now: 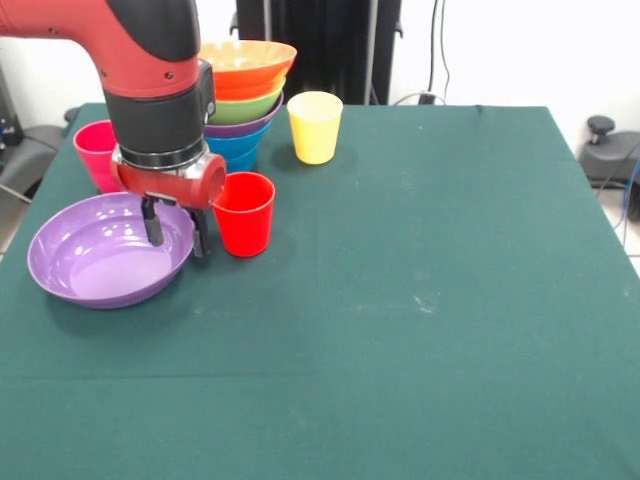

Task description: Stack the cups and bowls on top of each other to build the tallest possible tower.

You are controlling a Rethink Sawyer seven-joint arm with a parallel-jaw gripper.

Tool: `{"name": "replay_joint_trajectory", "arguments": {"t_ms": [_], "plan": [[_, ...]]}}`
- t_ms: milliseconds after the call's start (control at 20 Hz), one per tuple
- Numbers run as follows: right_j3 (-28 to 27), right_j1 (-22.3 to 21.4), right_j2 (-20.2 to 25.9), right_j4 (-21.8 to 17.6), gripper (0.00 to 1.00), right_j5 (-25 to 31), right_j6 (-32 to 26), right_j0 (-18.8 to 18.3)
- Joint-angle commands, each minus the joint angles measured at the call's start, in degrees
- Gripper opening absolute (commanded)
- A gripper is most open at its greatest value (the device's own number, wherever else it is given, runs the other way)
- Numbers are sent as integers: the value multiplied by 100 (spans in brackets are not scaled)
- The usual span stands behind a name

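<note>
A wide purple bowl (100, 255) lies at the table's left. My gripper (176, 234) hangs over the bowl's right rim, open: one finger is inside the bowl and the other is just outside it. A red cup (243, 213) stands upright right beside the outer finger. A pink-magenta cup (95, 150) stands behind the bowl, partly hidden by my arm. The tower (245, 105) stands at the back: a blue bowl lowest, then purple, green and orange (248, 60) on top. A yellow cup (315, 127) stands upright to its right.
The table is covered with a dark green cloth (430, 300). All objects crowd its back left corner. Black cables and equipment stand behind the table's far edge.
</note>
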Motion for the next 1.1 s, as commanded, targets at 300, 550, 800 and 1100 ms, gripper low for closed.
{"name": "replay_joint_trajectory", "arguments": {"t_ms": [300, 550, 800, 1100], "plan": [[263, 547, -156, -495, 100, -315, -564, -42], [278, 664, -294, -691, 100, -571, -468, -49], [228, 803, -321, -855, 100, -819, -503, -79], [115, 780, -397, -1032, 0, -974, -466, 86]]}}
